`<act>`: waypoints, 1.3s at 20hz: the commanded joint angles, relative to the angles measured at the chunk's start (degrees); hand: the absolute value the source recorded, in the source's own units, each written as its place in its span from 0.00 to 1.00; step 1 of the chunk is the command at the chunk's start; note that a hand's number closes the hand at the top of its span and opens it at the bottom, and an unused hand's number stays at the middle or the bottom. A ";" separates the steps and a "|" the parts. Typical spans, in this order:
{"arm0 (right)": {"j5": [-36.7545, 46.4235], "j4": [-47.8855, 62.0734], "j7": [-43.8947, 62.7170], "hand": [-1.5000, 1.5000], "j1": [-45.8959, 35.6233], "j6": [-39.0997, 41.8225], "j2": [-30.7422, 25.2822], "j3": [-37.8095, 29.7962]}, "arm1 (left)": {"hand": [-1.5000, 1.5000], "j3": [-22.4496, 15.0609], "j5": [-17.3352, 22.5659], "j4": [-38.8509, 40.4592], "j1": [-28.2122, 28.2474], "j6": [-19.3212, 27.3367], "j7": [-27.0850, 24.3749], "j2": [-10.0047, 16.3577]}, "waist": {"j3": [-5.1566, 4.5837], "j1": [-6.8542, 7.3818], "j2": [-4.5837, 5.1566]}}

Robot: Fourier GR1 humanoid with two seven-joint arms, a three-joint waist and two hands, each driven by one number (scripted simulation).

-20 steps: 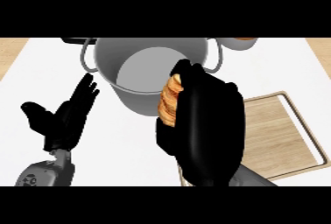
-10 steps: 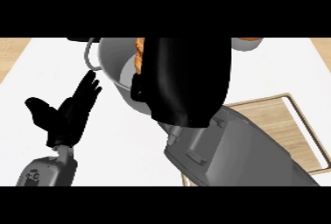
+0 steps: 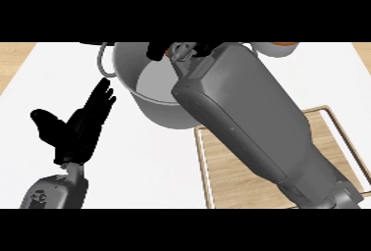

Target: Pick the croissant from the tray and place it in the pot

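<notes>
The right forearm [image 3: 246, 122] comes in from the lower right and lies slanted across the tray [image 3: 217, 166] and over the pot [image 3: 148, 105]. It covers the right part of the pot's opening. The right hand [image 3: 156, 51] is at the far rim of the pot, at the top edge of the view. Only small black parts of it show, so I cannot tell if it is released, clenched or grasping something.

The croissant I cannot make out. If it is in the hand or inside the pot, the forearm and the view's edge hide it. On the part of the tray that shows there is only wood.

The pot is grey, stands upright on the white counter [image 3: 145, 171] and has a loop handle [image 3: 105, 59] on its left side. The tray is wooden with a light rim and sits just beside the pot, toward the lower right.

The left hand [image 3: 80, 130] rests at the left of the view, its fingertips close to the pot. It is released, with straight fingers pointing up and the thumb [image 3: 45, 121] spread to the left.
</notes>
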 commanded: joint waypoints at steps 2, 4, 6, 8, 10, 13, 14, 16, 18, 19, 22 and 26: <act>-1.51 11.99 2.46 1.00 -1.42 -8.95 0.50 -2.24 | 0.50 0.84 1.29 -2.47 2.94 -1.87 0.39 1.48 | 0.03 0.46 0.09; -3.12 17.64 0.90 1.00 -3.85 -10.52 0.50 -0.64 | 0.50 -0.43 -0.75 0.66 -0.71 0.33 0.23 -0.98 | 0.02 0.00 0.23; -2.96 23.44 -5.86 1.00 -3.12 -10.68 0.51 -2.06 | 0.50 1.21 0.71 -1.37 1.09 -1.34 0.23 0.91 | 0.03 0.09 0.29; -8.63 22.04 -1.68 1.00 -2.20 -15.27 0.51 -4.24 | 0.50 0.19 0.20 -1.21 0.56 -0.64 -0.31 -0.45 | 0.04 0.71 0.38; -11.48 20.31 0.61 0.00 -0.71 -17.76 0.51 -6.15 | 0.50 -0.30 -0.41 -1.01 0.73 0.30 0.35 -1.16 | 0.08 0.29 0.15; -17.32 24.44 0.88 0.00 0.21 -23.67 0.51 -3.44 | 0.50 -1.15 -0.10 -0.43 0.92 -1.43 -0.42 -0.99 | 0.01 1.96 0.46; -18.88 23.49 -1.12 0.00 1.74 -24.14 0.51 -5.36 | 0.50 -0.53 -0.81 0.57 0.33 -1.17 -1.14 -0.51 | 0.06 0.84 0.35; -20.32 25.92 -5.13 0.00 3.14 -31.44 0.51 -4.96 | 0.50 -1.48 -1.12 -1.03 0.06 -0.37 -0.01 -1.45 | 0.08 1.77 0.57; -22.31 24.55 -5.60 0.00 2.04 -36.40 0.51 -4.81 | 0.50 1.24 0.67 1.44 -1.13 -2.64 -1.59 0.53 | 0.03 1.74 0.57; -22.09 26.14 -6.88 0.00 -0.28 -38.29 0.51 -5.29 | 0.50 -0.17 -0.02 0.06 -0.63 -1.90 0.02 -0.22 | 0.05 2.00 0.55; -17.61 23.68 -10.23 0.00 1.31 -47.71 0.51 -4.64 | 0.50 -0.01 -0.49 1.18 -0.49 -0.70 -0.87 -1.33 | 0.06 0.32 0.26; -12.15 23.24 -10.26 0.00 2.37 -55.85 0.51 -6.44 | 0.50 2.31 0.58 0.78 0.73 -1.28 -1.35 0.05 | 0.07 -1.17 -0.22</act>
